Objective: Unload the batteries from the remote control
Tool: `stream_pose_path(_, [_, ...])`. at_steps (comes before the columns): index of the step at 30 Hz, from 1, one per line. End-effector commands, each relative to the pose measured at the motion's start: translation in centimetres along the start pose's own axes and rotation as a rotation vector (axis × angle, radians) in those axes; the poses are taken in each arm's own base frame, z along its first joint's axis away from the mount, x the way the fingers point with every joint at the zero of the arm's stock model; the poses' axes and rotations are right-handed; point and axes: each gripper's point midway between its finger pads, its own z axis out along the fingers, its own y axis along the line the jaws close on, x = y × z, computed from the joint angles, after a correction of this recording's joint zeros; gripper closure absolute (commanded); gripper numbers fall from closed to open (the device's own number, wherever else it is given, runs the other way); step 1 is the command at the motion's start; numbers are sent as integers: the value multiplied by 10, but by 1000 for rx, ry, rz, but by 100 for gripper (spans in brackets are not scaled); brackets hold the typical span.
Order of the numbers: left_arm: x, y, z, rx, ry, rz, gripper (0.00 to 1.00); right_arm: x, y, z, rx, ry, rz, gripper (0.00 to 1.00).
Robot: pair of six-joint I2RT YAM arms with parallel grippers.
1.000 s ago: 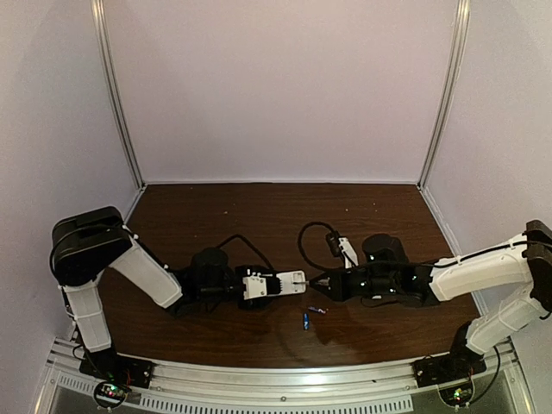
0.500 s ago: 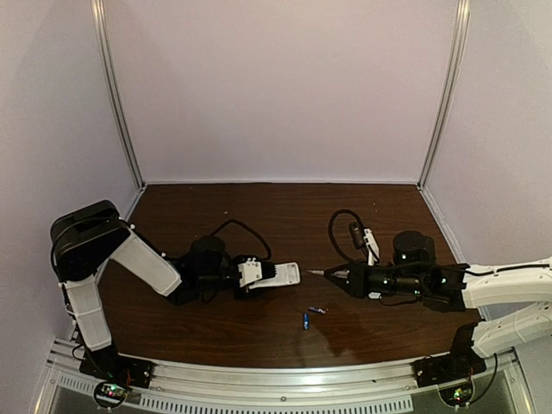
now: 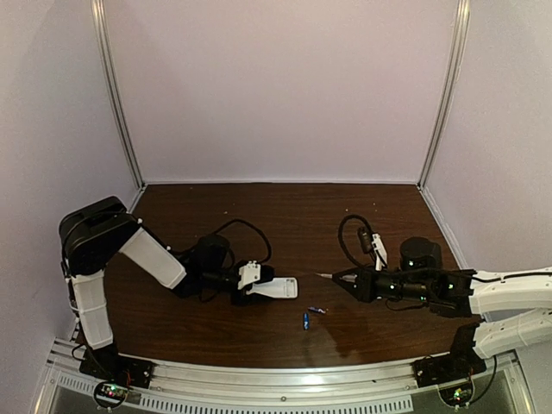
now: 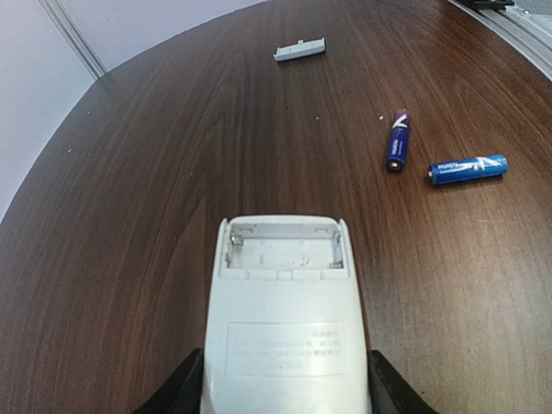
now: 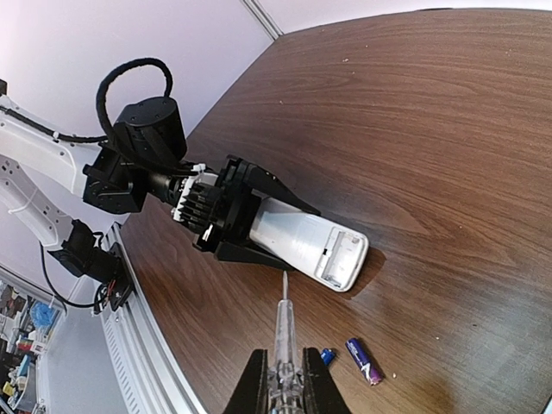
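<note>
My left gripper (image 3: 257, 290) is shut on the white remote control (image 3: 278, 287) and holds it low over the table, back face up. In the left wrist view the remote (image 4: 285, 332) has its battery bay (image 4: 283, 250) open and empty. Two batteries lie on the table to its right, one dark purple (image 4: 397, 140) and one blue (image 4: 467, 168); they also show in the top view (image 3: 311, 315). My right gripper (image 5: 283, 390) is shut on a thin screwdriver (image 5: 284, 328), its tip just short of the remote (image 5: 306, 240). The blue battery (image 5: 328, 354) is partly hidden by a finger.
A small white cover piece (image 4: 299, 50) lies farther off on the dark wooden table (image 3: 259, 216). The metal rail (image 3: 285, 384) runs along the near edge. Pale walls enclose the back and sides. Black cables loop over both wrists.
My right gripper has drawn back to the right with the screwdriver, away from the remote. My left gripper has pulled the remote a little left and lower. The batteries have not moved.
</note>
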Motion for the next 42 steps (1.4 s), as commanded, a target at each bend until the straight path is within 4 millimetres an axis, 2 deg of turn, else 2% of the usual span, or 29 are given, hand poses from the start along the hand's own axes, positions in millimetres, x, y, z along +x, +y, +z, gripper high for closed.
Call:
stream_pose_path(1, [8, -8, 4, 68, 6, -12, 100, 1, -5, -3, 18, -16, 8, 100])
stream_pose_path(5, [15, -13, 6, 92, 26, -29, 96, 2, -5, -4, 16, -17, 12, 100])
stream_pose_path(14, [21, -15, 5, 91, 40, -46, 73, 3, -6, -5, 13, -22, 17, 100])
stream_pose_path(19, [17, -14, 2, 83, 32, -46, 53, 2, -6, -5, 16, -22, 14, 100])
stream_pose_path(23, [8, -9, -5, 38, 6, -40, 28, 3, -5, -4, 15, -19, 14, 100])
stream_pose_path(26, [-2, -5, -13, 7, -22, -29, 4, 2, -5, -4, 14, -19, 14, 100])
stream_pose_path(36, [-36, -8, -35, 0, -124, 1, 3, 3, -3, -3, 5, -9, 14, 100])
stream_pose_path(42, [-68, -19, -50, 31, -214, 29, 10, 6, 2, 2, -15, 7, 19, 100])
